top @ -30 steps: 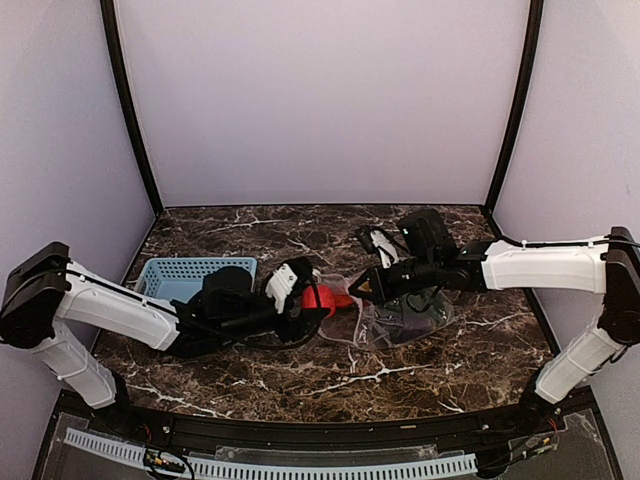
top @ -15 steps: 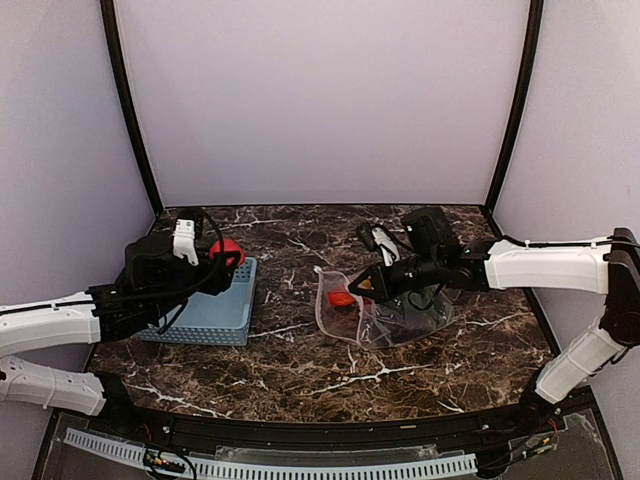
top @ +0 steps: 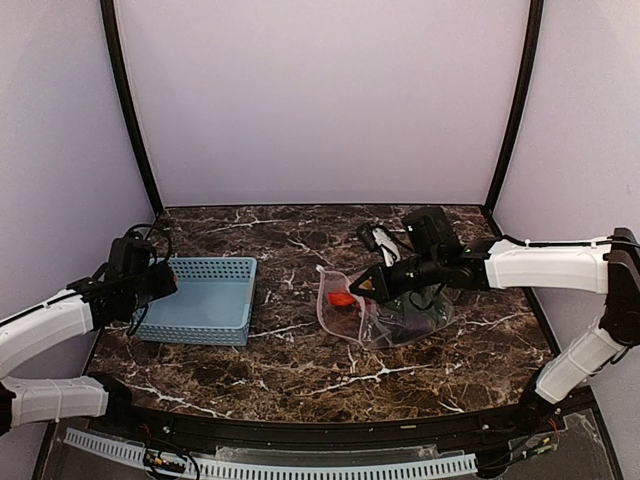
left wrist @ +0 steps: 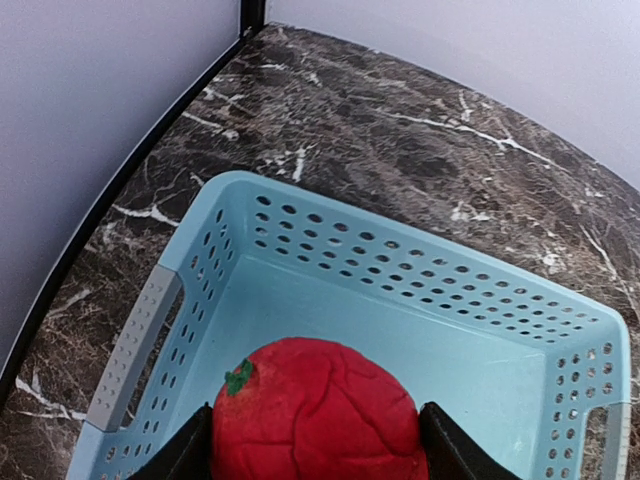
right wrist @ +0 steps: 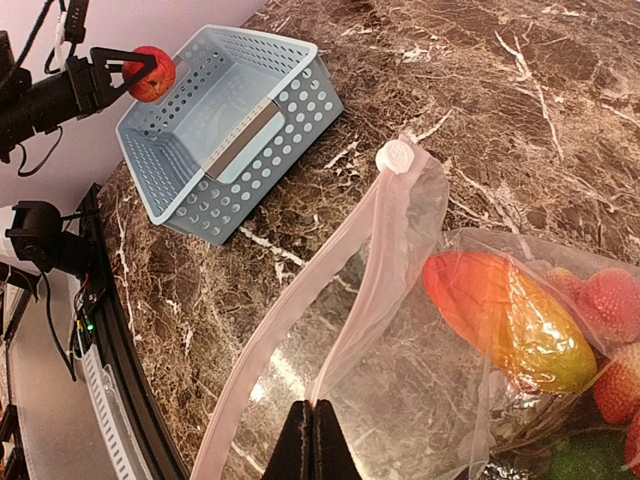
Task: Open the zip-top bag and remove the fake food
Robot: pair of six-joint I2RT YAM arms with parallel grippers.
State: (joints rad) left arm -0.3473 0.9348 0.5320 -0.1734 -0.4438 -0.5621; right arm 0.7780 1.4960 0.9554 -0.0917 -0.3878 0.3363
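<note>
In the top view, we cannot see what the left gripper [left wrist: 320, 452] carries: its dark body hides the load. The left wrist view shows only two dark finger [left wrist: 186, 455] stubs at the bottom edge. They are spread around a red lumpy plastic fruit [left wrist: 315, 410] with a small green leaf, and each side presses against it. The underside of the fruit is cut off. In the right wrist view, the fruit is raised over the left end of the light-blue perforated plastic basket [top: 210, 264], apart from its rim. The basket is rectangular, with rows of round holes in its walls, a smooth floor and grey grip strips on its short ends.

Right of the basket, and apart from it, the clear crinkly zip-top bag [top: 372, 322] lies on the dark marble-patterned table [top: 300, 375]. In the top view its contents read only as one orange-red spot and dark shapes under the right arm.

The right gripper [right wrist: 312, 440] has its fingers pressed together on the pale pink zip strip [right wrist: 345, 255], which parts into two bands below a round white tab [right wrist: 397, 156]. The mouth stands open. Through the glossy film we make out a smooth oblong orange-to-yellow piece [right wrist: 505, 320] and bumpy red pieces [right wrist: 612, 305]. A green piece [right wrist: 590, 462] is cut off at the frame corner.
</note>
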